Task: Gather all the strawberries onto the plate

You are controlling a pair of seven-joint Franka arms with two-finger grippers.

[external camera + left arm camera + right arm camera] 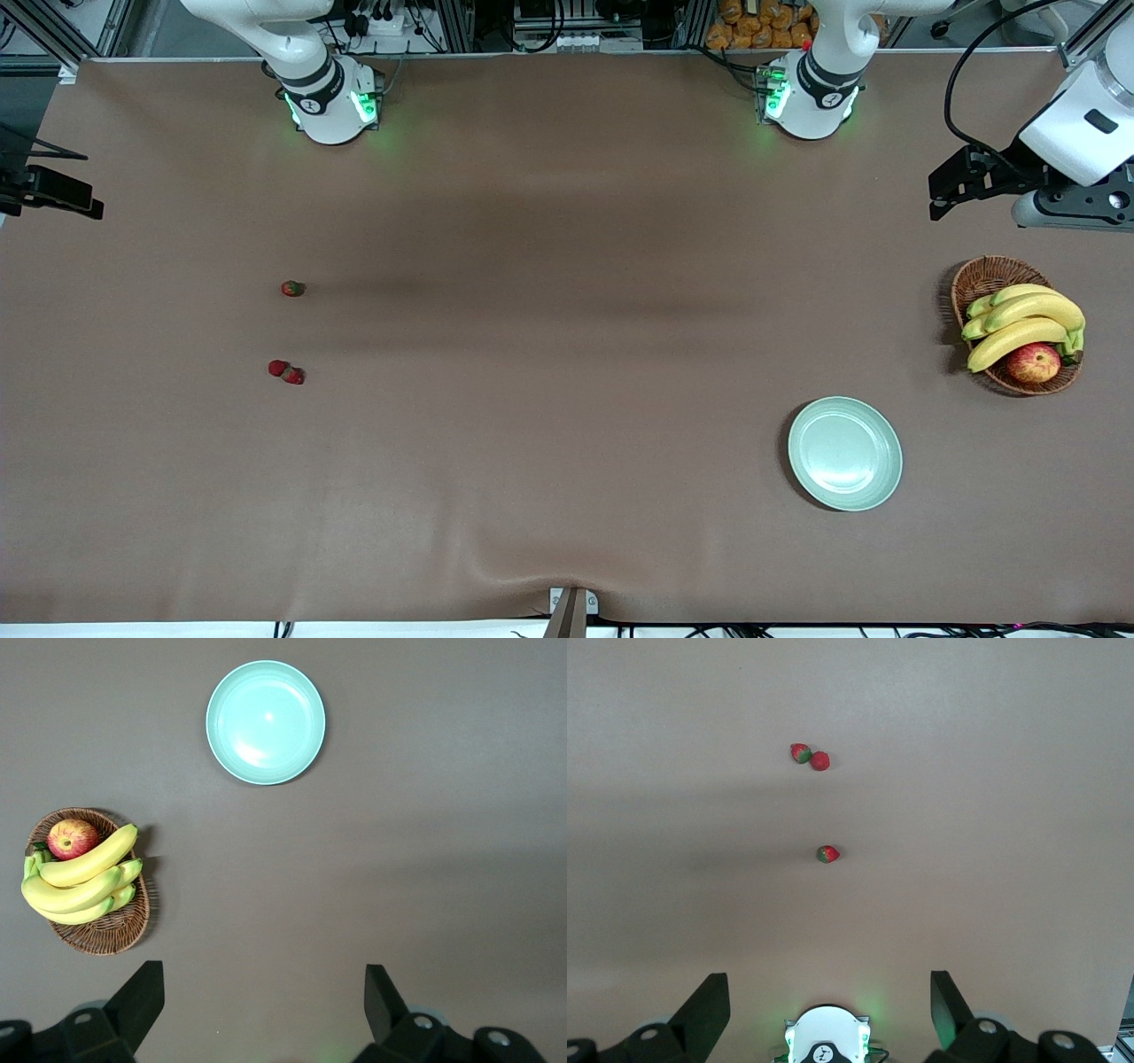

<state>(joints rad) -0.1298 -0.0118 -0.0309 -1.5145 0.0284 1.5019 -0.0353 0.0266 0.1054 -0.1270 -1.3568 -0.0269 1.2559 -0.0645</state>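
Start of the pick: three strawberries lie loose, plate bare, both grippers up and spread wide with nothing in them.

Toward the right arm's end of the table, a lone strawberry [292, 288] sits well in from the edge. A touching pair of strawberries [286, 371] lies nearer the front camera. The plate [844, 454] sits well apart from them toward the left arm's end, near the front edge, with a basket [990, 276] of bananas [1023, 324] and an apple [1033, 362] beside it. Judgement: take the lone berry first; come straight down, fingers straddling it, and close gently. Right gripper [830, 1010] hangs over its end of the table; its wrist view frames all three berries. Left gripper [263, 1001] waits; its view shows the plate's clean inside.
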